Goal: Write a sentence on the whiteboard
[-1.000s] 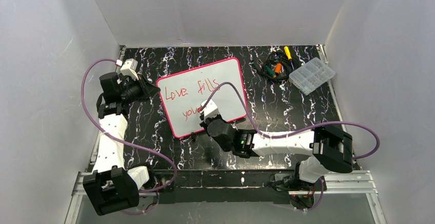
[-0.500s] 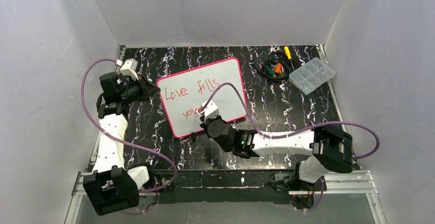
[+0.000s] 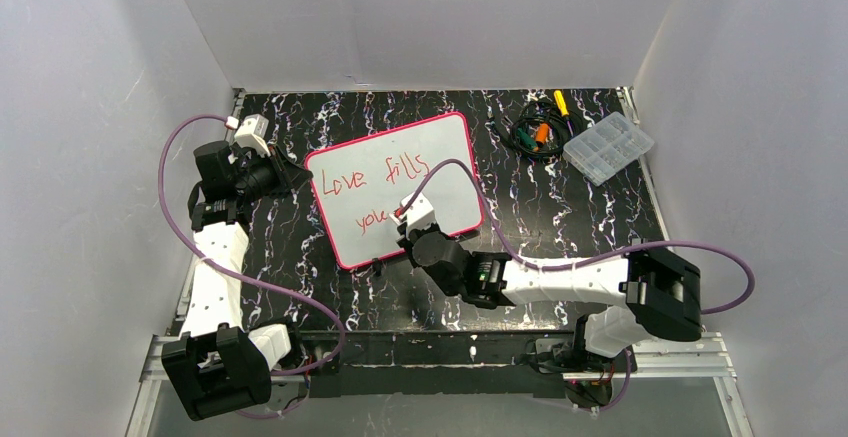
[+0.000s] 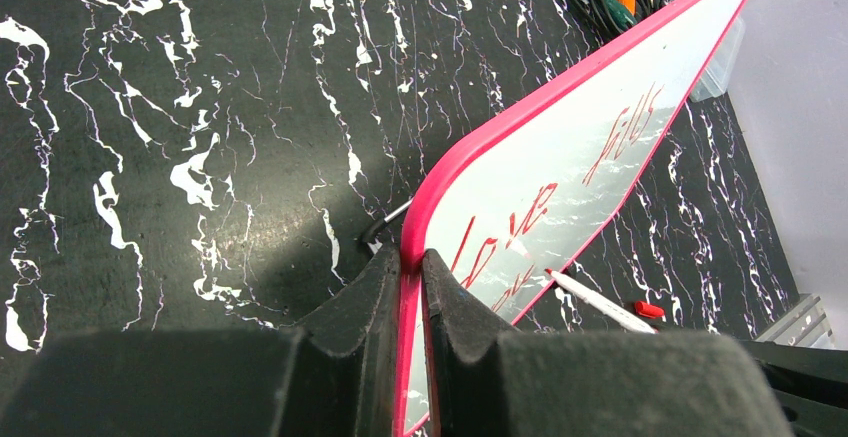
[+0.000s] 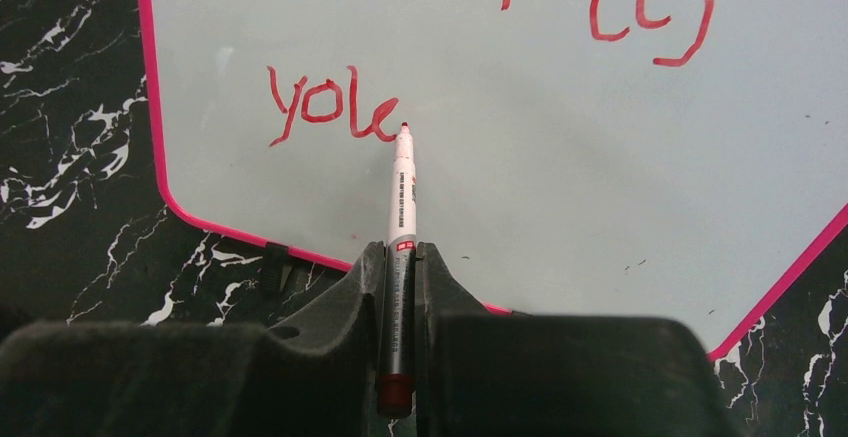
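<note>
The whiteboard (image 3: 440, 157) with a pink-red rim lies tilted on the black marbled table. It also shows in the left wrist view (image 4: 590, 127) and the right wrist view (image 5: 560, 157). The sentence (image 3: 385, 172) in red reads "Love fills" on the first line and "you" plus a stroke on the second (image 5: 330, 107). My left gripper (image 4: 410, 262) is shut on the whiteboard's left rim. My right gripper (image 5: 400, 257) is shut on a white marker (image 5: 402, 187). Its red tip is at the board, right of the last stroke.
A clear plastic compartment box (image 3: 608, 147) and a tangle of cables and small tools (image 3: 535, 132) lie at the back right. The marker's red cap (image 4: 648, 309) lies on the table beside the board's near edge. White walls enclose the table.
My right gripper has moved to the right along the second line with the marker. The red writing after "you" has grown by a stroke. The left arm has not moved.
</note>
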